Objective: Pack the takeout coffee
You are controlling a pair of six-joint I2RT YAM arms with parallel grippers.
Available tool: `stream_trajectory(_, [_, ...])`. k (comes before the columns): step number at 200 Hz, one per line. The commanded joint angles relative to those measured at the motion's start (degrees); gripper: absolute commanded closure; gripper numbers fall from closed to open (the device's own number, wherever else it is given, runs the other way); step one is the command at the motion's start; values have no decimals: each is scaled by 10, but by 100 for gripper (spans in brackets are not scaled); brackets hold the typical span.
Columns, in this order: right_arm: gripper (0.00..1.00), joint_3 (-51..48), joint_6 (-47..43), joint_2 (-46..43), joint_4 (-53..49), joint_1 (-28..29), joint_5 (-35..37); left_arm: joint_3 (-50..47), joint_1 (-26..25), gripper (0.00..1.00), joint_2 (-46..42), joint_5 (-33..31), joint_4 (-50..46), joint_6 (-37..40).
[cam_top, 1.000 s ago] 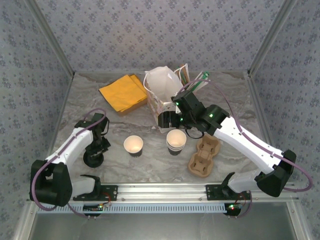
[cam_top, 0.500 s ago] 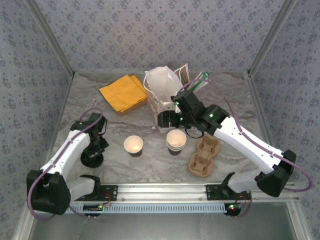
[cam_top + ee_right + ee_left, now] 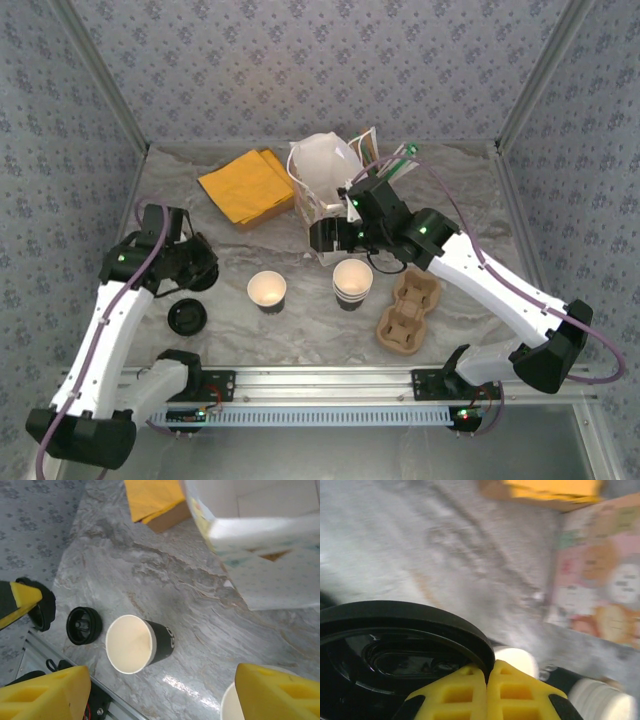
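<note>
Your coffee stands upright and open-topped on the table just in front of the bag. Your right gripper hangs at the bag's front wall, above the coffee's far left side, with its fingers spread wide and gripping nothing. Whether it touches the bag you cannot tell. Through the right wrist camera, the coffee's pale rim sits at the bottom edge, tight against the inner side of one yellow finger, so it is off to one side of the gap between the fingers. A dark cup also stands in front of the bag, further left and apart from the coffee. Your left gripper hangs above the table far to the bag's front-left, well apart from the coffee. Its fingers are pressed together on the rim of a black lid. A second lid lies flat on the table just below that gripper. The carrier lies front-right of the bag, just beside the coffee, and the napkins lie left of the bag.
</note>
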Motion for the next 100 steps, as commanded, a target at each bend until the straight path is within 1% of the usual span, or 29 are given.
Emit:
stream_trajectory(1, [22,34,-25,1,40,0,-32,29,5,95,-13,118,101,-30])
stream_trajectory(17, [22,43,-26,3,53,2,-49,34,5,95,-16,180,161,-47])
stream_trajectory(46, [22,53,-22,5,106,7,-85,37,5,96,-27,253,260,-83])
stream_trajectory(66, [22,54,-10,10,143,7,-107,23,5,97,-28,312,356,-140])
stream_trajectory(79, [22,52,17,15,167,4,-125,9,5,97,-29,335,434,-183])
stream_trajectory(100, [22,50,53,26,214,-1,-153,1,5,98,-19,359,519,-229])
